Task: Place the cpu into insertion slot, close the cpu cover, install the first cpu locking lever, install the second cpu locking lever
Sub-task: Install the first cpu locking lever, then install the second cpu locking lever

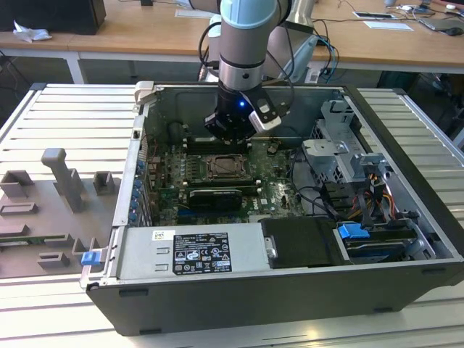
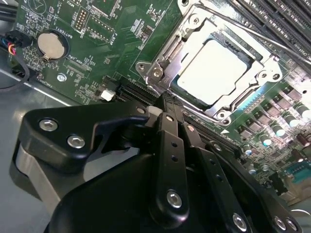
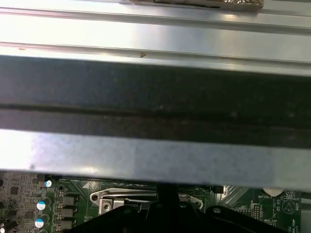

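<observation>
I have the black two-fingered tool (image 2: 167,104) low inside the open computer case, and its fingers look pressed together to a narrow tip with nothing held between them. In the second wrist view that tip sits just beside the near corner of the thin silver metal cpu cover (image 2: 167,53), close to the hinge screw.

The small square cpu with its pale silver face (image 2: 216,70) already lies flat in the dark square insertion slot (image 2: 192,97) on the green motherboard (image 2: 97,58), and the frame appears folded down around it, its cutout showing the chip. A thin steel locking lever (image 2: 252,34) runs along the far side of the socket; I cannot tell whether it is latched.

From the exterior view, the tool (image 1: 230,134) hangs at the far edge of the socket (image 1: 229,168), between it and the case's back wall.

My judgement is that the work is at the cover or lever stage. To do it well, I would keep the tip on metal frame only, never on the chip face, press straight and slowly, and watch the row of capacitors (image 2: 286,124) and the long black memory slots (image 2: 277,14) nearby.
</observation>
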You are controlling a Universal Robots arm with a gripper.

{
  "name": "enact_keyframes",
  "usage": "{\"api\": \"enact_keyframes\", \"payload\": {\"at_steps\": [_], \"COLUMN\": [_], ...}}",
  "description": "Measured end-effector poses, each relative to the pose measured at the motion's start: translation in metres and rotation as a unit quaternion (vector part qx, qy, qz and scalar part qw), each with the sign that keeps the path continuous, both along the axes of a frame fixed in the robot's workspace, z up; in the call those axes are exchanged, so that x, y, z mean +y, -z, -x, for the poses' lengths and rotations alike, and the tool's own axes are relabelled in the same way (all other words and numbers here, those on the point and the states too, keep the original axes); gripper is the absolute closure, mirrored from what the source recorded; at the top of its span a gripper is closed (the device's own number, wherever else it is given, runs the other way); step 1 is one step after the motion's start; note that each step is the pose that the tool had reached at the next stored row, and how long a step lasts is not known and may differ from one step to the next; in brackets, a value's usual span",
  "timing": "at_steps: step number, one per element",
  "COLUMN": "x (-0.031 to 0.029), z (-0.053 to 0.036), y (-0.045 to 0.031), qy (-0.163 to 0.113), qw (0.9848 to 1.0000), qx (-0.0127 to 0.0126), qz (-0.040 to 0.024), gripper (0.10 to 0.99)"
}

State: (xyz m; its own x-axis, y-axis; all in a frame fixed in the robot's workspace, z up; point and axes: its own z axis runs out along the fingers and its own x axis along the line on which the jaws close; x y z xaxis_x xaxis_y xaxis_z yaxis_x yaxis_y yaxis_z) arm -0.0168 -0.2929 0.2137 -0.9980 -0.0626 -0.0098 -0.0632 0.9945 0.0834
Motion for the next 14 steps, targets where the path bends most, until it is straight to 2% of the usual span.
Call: {"api": "enact_keyframes", "payload": {"at_steps": [9,14], "x": [-0.0035,-0.0081], "z": [0.0,0.0], "y": [0.0,0.0], "qy": [0.0,0.0], "qw": [1.0,1.0], "qx": [0.0,0.0], "qz": [0.0,0.0], "gripper": [0.98,0.98]}}
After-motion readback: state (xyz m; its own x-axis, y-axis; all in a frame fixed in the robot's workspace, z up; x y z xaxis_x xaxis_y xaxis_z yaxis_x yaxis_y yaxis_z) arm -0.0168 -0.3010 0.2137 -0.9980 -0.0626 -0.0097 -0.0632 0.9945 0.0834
